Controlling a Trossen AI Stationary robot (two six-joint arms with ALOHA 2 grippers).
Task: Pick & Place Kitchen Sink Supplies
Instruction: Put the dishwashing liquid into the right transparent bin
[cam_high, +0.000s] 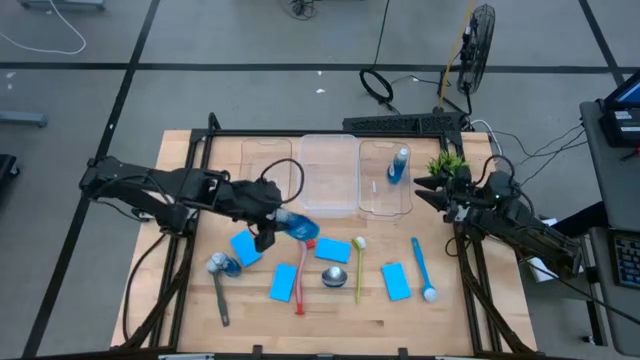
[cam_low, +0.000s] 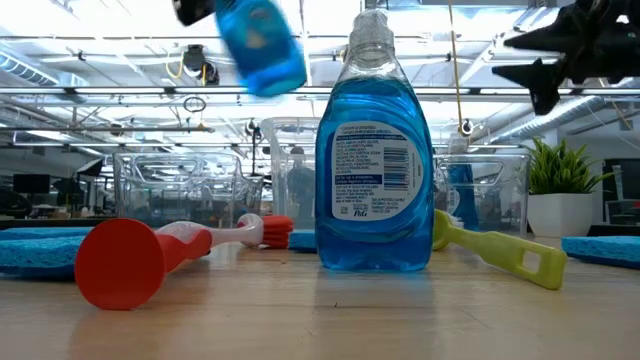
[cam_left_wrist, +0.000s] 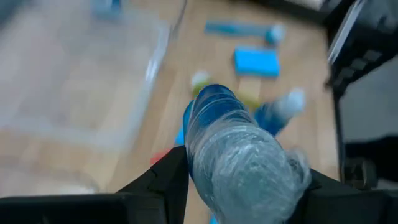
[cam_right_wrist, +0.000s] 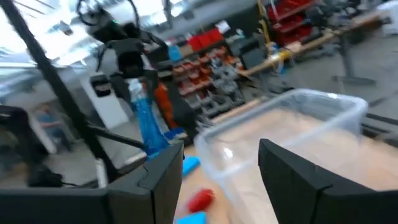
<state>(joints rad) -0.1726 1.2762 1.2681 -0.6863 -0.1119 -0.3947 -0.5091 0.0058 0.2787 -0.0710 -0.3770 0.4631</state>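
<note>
My left gripper (cam_high: 268, 222) is shut on a small blue bottle (cam_high: 297, 226) above the table's middle left. It shows high up in the low view as bottle (cam_low: 262, 42). Another bottle (cam_low: 373, 150) stands upright near the front, one (cam_high: 222, 265) stands at the left, and one (cam_high: 399, 165) stands in the right bin. Several blue sponges (cam_high: 283, 282) lie flat on the table, as do red (cam_high: 300, 285), yellow-green (cam_high: 359, 265), blue (cam_high: 422, 268) and grey (cam_high: 220, 302) brushes. My right gripper (cam_right_wrist: 217, 168) is open in the air beside the plant, holding nothing. My left gripper pinches the bottle between its two fingers (cam_left_wrist: 168, 180), at the clear end (cam_left_wrist: 249, 168) nearest the wrist. The fingers come from the table's left, slanting downward. The bottle is lifted clear of the table, and its blue end (cam_left_wrist: 208, 109) points away from the gripper and down.
Three clear bins (cam_high: 328, 175) stand side by side at the far middle of the table. A small green plant (cam_high: 447, 162) sits at the far right, close to my right gripper. The sponges and brushes are spread over the table's near half.
</note>
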